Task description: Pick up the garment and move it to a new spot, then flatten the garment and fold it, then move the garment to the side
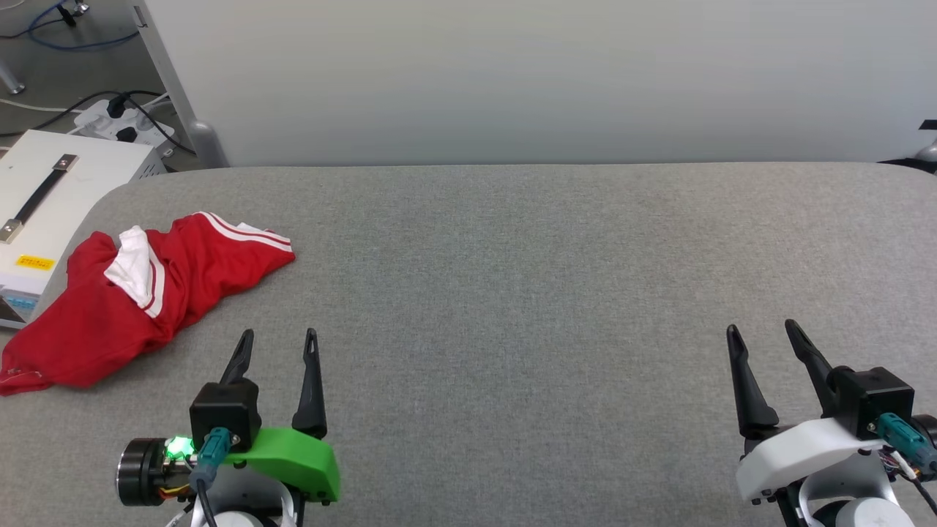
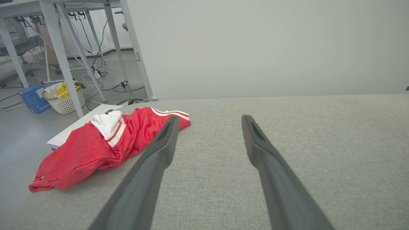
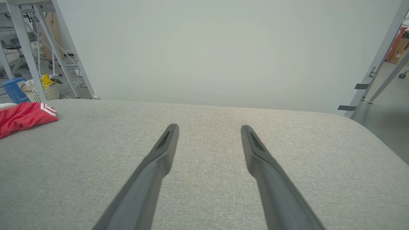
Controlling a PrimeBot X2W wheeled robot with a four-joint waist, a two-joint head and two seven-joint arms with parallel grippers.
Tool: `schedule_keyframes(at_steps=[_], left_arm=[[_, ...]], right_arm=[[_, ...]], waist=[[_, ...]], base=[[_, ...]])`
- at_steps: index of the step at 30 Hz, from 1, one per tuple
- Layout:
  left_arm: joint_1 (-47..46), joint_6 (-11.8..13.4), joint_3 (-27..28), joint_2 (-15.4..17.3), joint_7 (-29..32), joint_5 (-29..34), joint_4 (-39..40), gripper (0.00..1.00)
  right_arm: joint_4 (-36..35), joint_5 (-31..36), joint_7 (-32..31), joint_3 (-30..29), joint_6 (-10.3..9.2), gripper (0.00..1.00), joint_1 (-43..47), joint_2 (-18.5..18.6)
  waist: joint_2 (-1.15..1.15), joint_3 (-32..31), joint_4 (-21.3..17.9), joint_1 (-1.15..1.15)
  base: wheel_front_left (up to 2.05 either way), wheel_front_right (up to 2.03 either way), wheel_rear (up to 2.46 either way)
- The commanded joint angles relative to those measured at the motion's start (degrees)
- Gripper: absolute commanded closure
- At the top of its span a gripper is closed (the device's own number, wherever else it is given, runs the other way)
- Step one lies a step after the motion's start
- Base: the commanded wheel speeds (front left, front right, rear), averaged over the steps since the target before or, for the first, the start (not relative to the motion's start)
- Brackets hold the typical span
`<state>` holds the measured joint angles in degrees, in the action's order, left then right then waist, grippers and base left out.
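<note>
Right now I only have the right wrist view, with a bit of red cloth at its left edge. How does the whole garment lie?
Observer: In the head view the red jersey T-shirt with white stripes lies crumpled, unfolded, at the grey fabric table's left edge.
Operator: Is the left end effector on it?
Observer: No, the left end effector is open and clear of the shirt.
Operator: What's beyond that edge?
Observer: A white box with a black handle.

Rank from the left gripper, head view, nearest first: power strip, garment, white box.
From the left gripper:
1. garment, on the table, to the gripper's left.
2. white box, beside the table's left edge, past the garment.
3. power strip, on the floor beyond the box.
</note>
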<state>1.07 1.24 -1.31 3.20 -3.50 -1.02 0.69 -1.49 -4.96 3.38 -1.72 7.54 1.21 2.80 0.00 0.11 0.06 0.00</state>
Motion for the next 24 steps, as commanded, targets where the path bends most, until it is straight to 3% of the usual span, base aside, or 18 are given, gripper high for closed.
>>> schedule_keyframes(at_steps=[1,24], left_arm=[[-0.04,0.27,-0.03,-0.08,-0.54,-0.22,0.3,0.0],[0.41,0.52,-1.09,-0.15,-3.27,-1.53,-0.12,0.0]], right_arm=[[-0.63,-0.6,0.74,-0.25,-0.01,0.0,0.81,0.04],[-1.85,-3.02,3.46,-0.89,-0.02,0.0,2.22,0.05]], waist=[[0.0,-0.01,0.01,0.0],[0.0,-0.26,0.11,0.0]], base=[[0.0,0.0,0.0],[0.0,0.0,0.0]])
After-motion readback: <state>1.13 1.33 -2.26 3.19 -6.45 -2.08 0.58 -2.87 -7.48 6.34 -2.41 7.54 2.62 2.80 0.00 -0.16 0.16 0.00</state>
